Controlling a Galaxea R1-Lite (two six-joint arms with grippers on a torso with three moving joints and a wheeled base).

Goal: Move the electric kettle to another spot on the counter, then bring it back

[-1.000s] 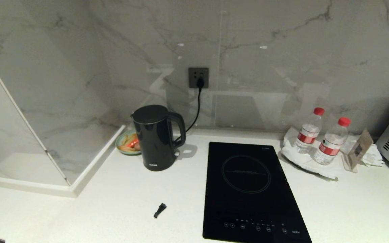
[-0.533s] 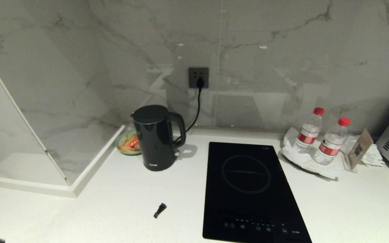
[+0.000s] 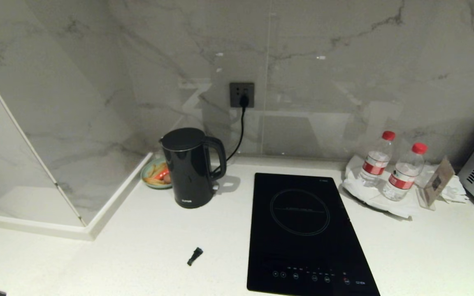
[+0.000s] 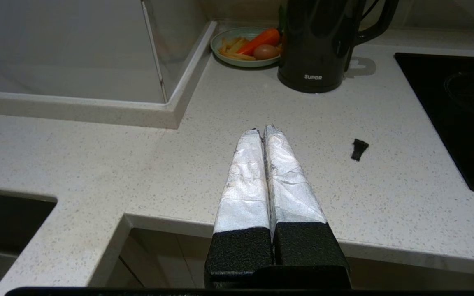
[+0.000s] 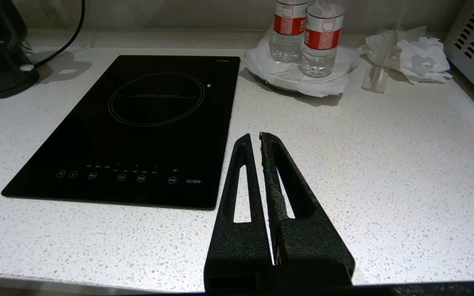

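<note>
Nearest, the left pincer [image 4: 261, 130], its fingers wrapped in crinkled silver foil, is pressed shut on nothing above the front edge of the white, finely speckled stone table [image 3: 146, 242]; the right pincer [image 5: 252, 139], rough black with slotted fingers, is likewise closed and empty beside the glossy black glass hob [image 3: 307, 230]; farther back, left of centre in the head view, the shiny black jug-shaped electric kettle [image 3: 191, 166] stands upright; behind it sits a shallow round dish [image 3: 151, 172] of food.
</note>
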